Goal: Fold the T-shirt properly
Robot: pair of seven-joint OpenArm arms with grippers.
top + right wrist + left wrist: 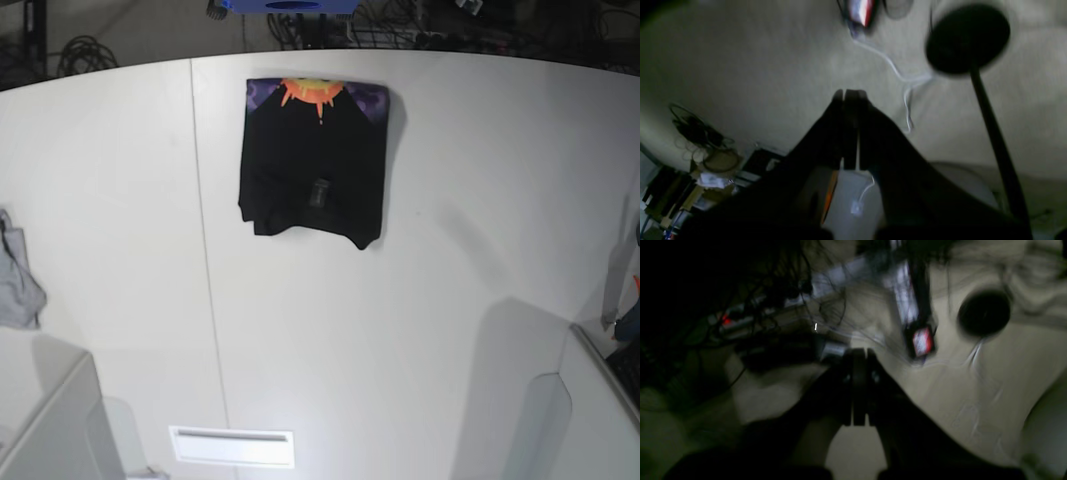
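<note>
1. While both arms are up off the table [420, 330], the left gripper [858, 353] and right gripper [850, 93] are pressed together, holding nothing.
2. Far across, the T-shirt [315, 160] lies folded; I'd only square its ragged near edge.

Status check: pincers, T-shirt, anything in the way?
Left pincer shut, empty. Right pincer shut, empty. T-shirt folded compact on the far side of the table, sun print showing. Grey cloth at table's edge, well apart.
</note>
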